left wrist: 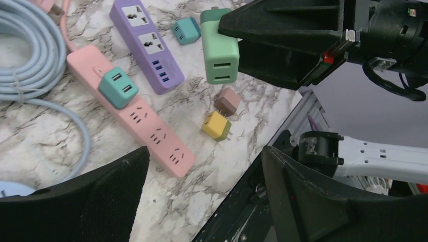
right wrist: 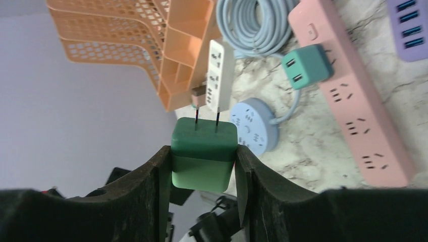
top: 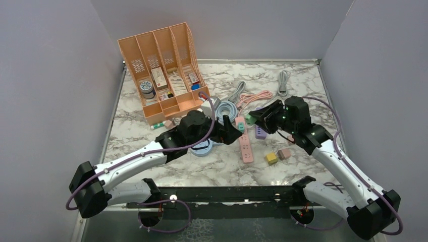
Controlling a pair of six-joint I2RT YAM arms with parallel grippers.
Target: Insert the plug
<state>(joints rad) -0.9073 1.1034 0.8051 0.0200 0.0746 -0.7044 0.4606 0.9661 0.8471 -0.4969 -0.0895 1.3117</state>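
My right gripper is shut on a green plug, prongs pointing away from the wrist, held in the air. The top view shows this green plug above the far end of the pink power strip. A teal adapter is plugged into the pink power strip; the sockets nearer me are free. In the left wrist view the green plug hangs above the table. My left gripper is open and holds nothing, hovering by the strip's far end.
A purple power strip lies right of the pink one, with a yellow plug and a brown plug nearer me. A round blue socket, coiled cables and an orange organiser stand left and behind.
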